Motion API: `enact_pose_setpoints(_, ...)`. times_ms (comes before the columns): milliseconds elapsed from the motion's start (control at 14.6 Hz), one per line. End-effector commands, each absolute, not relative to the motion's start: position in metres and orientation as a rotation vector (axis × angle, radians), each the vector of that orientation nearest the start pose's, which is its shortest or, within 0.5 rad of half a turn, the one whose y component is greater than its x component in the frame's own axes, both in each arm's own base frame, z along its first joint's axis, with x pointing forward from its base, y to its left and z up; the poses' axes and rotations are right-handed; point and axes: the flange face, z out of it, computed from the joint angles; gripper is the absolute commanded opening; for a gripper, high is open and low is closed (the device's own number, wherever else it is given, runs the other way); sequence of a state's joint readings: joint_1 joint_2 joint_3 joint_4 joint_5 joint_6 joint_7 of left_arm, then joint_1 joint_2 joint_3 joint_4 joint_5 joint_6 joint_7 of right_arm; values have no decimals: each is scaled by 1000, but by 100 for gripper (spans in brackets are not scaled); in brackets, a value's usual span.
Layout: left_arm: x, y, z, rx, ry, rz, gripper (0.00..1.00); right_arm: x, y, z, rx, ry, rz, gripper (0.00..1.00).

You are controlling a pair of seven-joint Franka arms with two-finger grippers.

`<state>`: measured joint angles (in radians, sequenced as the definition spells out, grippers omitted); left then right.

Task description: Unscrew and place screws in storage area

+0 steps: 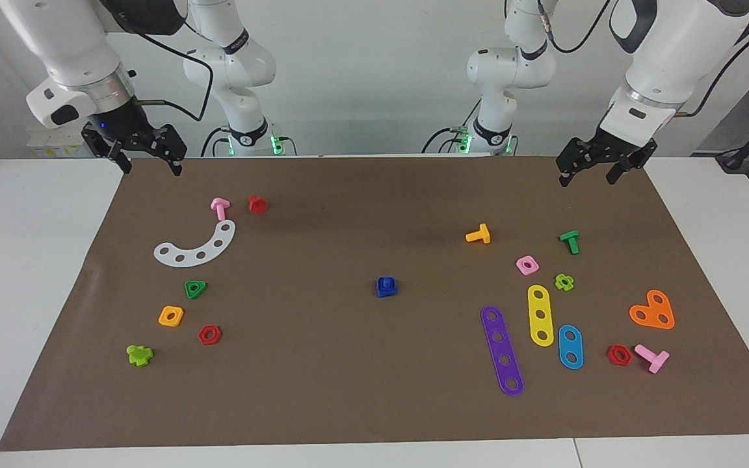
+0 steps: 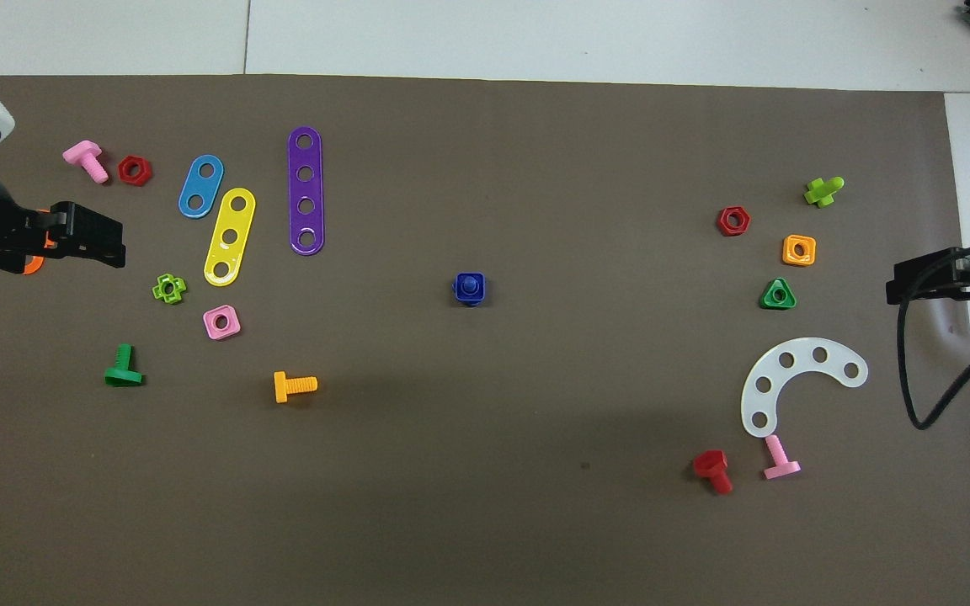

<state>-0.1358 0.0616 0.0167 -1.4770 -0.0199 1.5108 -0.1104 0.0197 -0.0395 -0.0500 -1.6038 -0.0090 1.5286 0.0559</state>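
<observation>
screws | mid-mat, bolt in nut (assembled)

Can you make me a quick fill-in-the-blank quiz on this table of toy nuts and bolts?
1. The dark-blue bolt and nut sit at the mat's ____.
2. The white curved strip has ____ holes.
3. The left gripper and right gripper hold ____.
4. The longest straight strip is ____.

Missing words: middle; five; nothing; purple
</observation>
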Motion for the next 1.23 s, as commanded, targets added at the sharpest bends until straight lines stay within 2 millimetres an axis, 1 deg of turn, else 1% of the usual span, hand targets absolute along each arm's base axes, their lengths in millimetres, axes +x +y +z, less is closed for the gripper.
enact_pose_setpoints(0, 559, -65, 625, -3135, 86, 38, 100, 530, -17, 628, -3132, 154, 60, 100)
enact_pose_setpoints(205, 557, -65, 624, -3132, 103, 47, 100, 530, -17, 628, -3132, 154, 60, 100)
enact_pose_setpoints(410, 555, -67, 618, -3143, 109, 46, 100, 530, -17, 628, -3132, 151, 60, 100)
enact_pose_setpoints(546, 555, -80, 607, -3175, 115, 35, 100, 530, -17, 628, -3132, 153, 60, 100)
enact_pose_setpoints(683, 559, -94, 596, -3186, 106, 54, 100, 530, -17, 628, -3132, 154, 60, 100)
enact_pose_setpoints(751, 561, -112, 590, -3198, 111, 49, 100, 531, -17, 628, -3132, 154, 63, 100)
enact_pose_setpoints(819, 566, -129, 579, -3200, 114, 57, 100, 530, -16, 628, -3132, 151, 60, 100)
enact_pose_setpoints(956, 572, -171, 558, -3199, 114, 61, 100, 530, -17, 628, -3132, 151, 60, 100)
enact_pose_setpoints(1092, 579, -200, 542, -3225, 40, 26, 100, 531, -17, 628, -3132, 154, 63, 100)
enact_pose_setpoints(1161, 579, -218, 533, -3237, 43, 26, 100, 531, -17, 628, -3132, 154, 63, 100)
